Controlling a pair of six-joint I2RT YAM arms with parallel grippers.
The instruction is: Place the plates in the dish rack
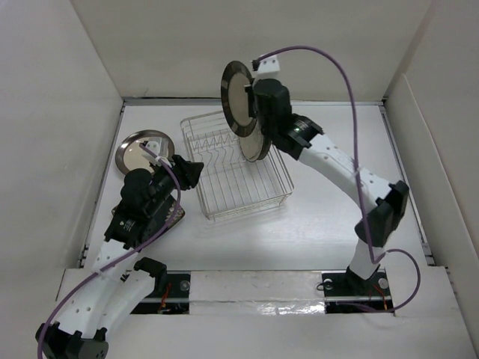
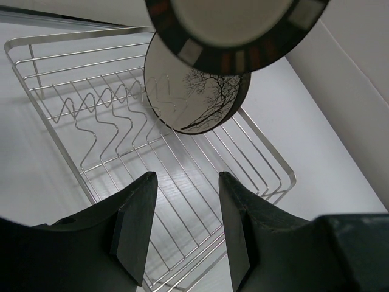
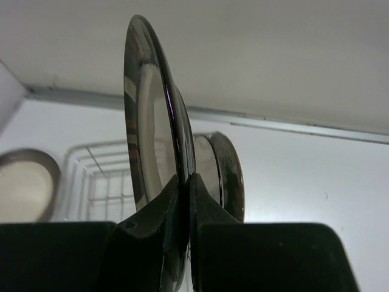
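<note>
The right gripper has its two fingers pinched tight on the right-hand rim of the chequered plate, a round dark-rimmed one with a pale middle. It holds the plate on edge, upright, in the air over the far end of the rack. Just below and beside it a beige plate with a dark rim and a bare-tree drawing on its face stands on edge in the rack, leaning a little among the wire prongs near the far right side. From where I stand I cannot tell whether the two plates touch.

The left gripper has its fingers spread fairly wide with nothing between them. It hangs high at the rack's near left corner, pointing across the wires toward the standing plate. Behind that arm, to the left of the rack, a steel plate lies flat on the white table, close to the rack.
</note>
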